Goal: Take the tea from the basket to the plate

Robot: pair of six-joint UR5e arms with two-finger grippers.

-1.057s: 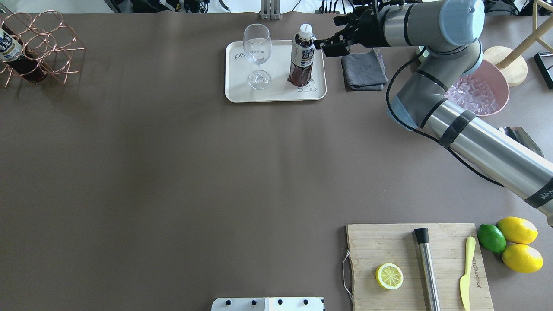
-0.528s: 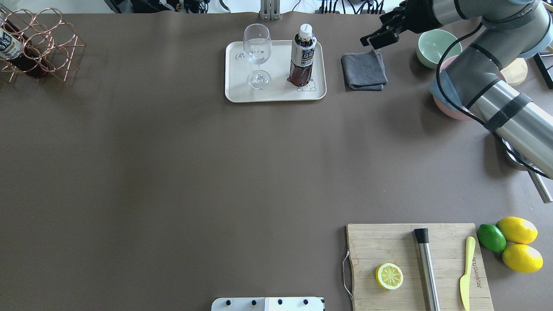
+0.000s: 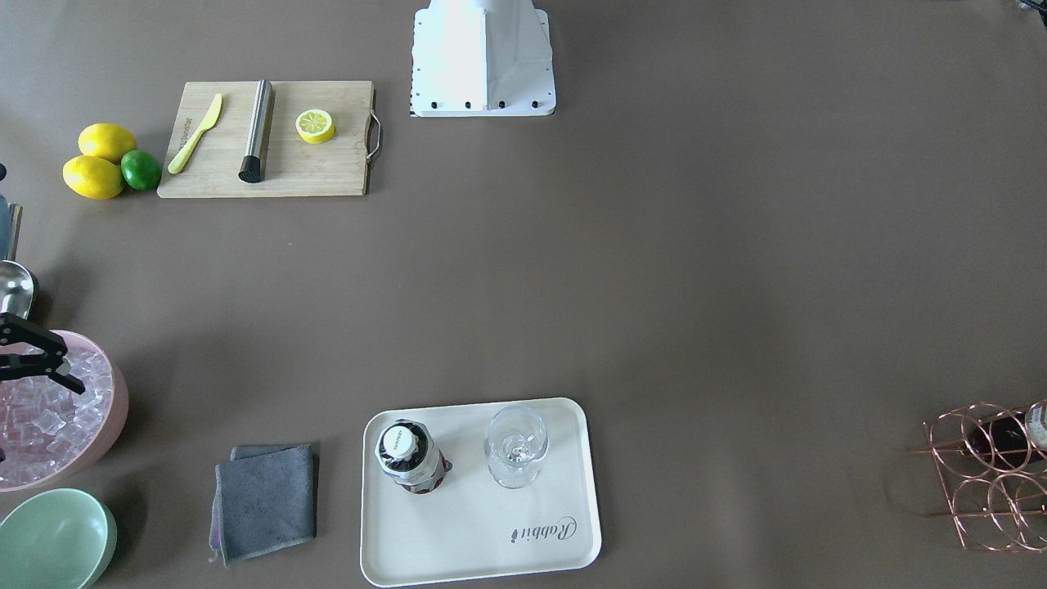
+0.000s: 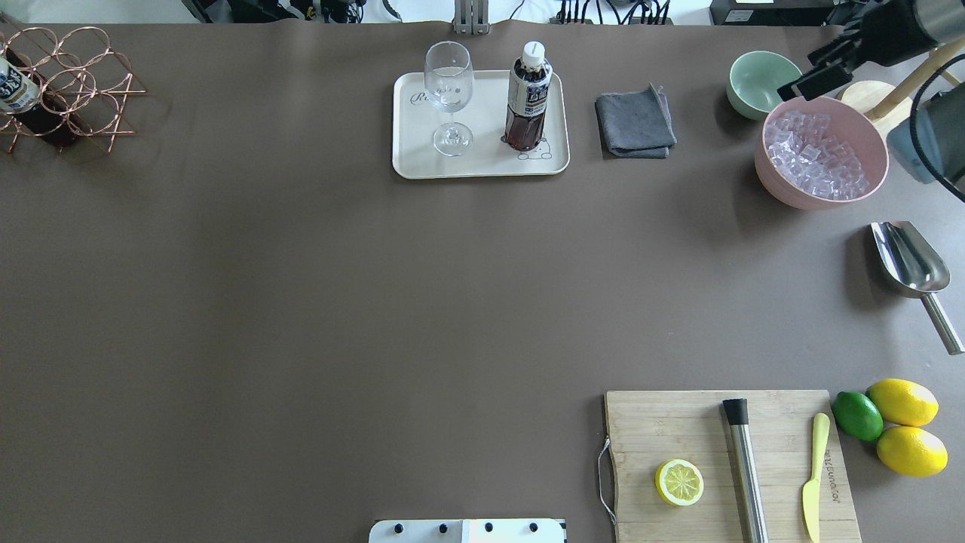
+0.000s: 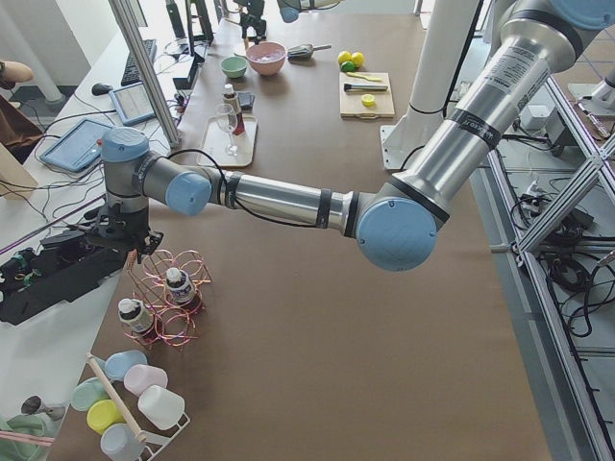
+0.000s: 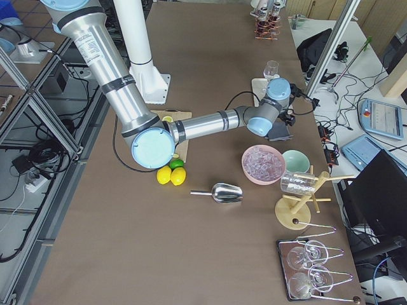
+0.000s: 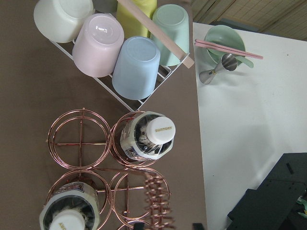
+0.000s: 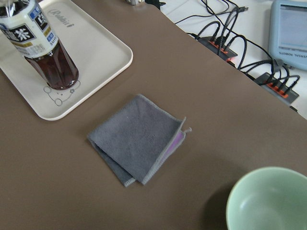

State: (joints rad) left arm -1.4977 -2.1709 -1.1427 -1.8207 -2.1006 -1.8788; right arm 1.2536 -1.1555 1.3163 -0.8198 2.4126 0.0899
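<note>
Upper left, the basket (image 4: 75, 79) holds two more bottles. My left gripper (image 5: 120, 230) hangs over it. It is partly open, and it could snag the wire handle. Upper middle, the tea (image 4: 528, 94) stands on the plate (image 4: 482, 154) beside a glass (image 4: 449, 90); a knock would topple both. Upper right, my right gripper (image 4: 807, 81), wide and empty, hovers by the pink bowl (image 4: 784, 181).

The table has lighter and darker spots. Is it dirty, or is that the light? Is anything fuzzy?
Just light: overhead exterior view, the table has a pale sheen and soft shadows beside the pink bowl and scoop. Left wrist-mounted view, the basket's handle coil looks soft, close to the lens; the lettering on the bottle cap is sharp.
</note>
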